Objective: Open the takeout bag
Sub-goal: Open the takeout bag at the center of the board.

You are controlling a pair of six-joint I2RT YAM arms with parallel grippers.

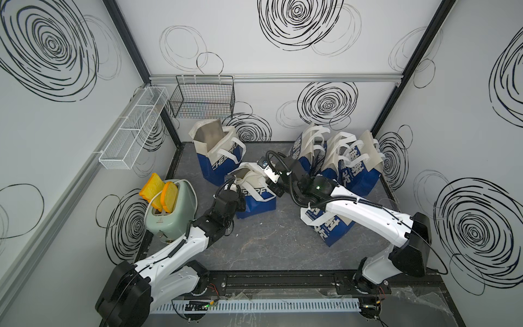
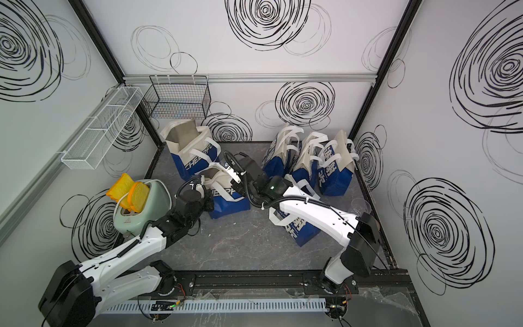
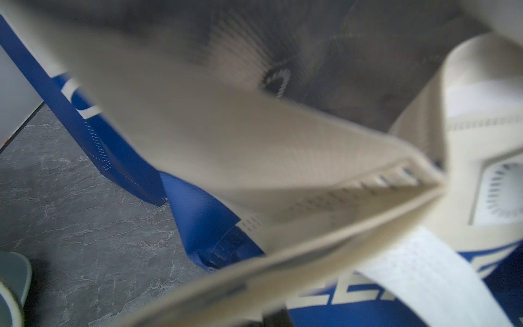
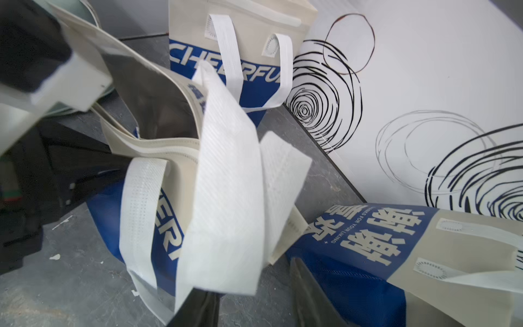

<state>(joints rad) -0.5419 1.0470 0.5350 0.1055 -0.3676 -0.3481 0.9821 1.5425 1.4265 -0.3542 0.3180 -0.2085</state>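
Note:
The takeout bag [image 1: 256,195] [image 2: 226,198] is blue and cream with white handles and stands mid-table. Its mouth gapes and shows a silver lining [image 4: 147,99]. My left gripper [image 1: 240,202] [image 2: 210,202] is at the bag's left side. It is shut on the cream rim [image 3: 283,254], which runs straight into the gripper [image 3: 271,318]. My right gripper [image 1: 278,191] [image 2: 240,189] is at the bag's right side. It stands open [image 4: 254,305], with bare floor between its dark fingers [image 4: 311,297]. A white handle [image 4: 226,198] hangs loose in front of one finger.
A second open bag [image 1: 218,153] stands behind. Several shut bags [image 1: 339,161] cluster at the back right, and another [image 1: 331,229] lies under my right arm. A green toaster [image 1: 169,212] with bread stands on the left. Wire baskets [image 1: 202,97] hang on the walls.

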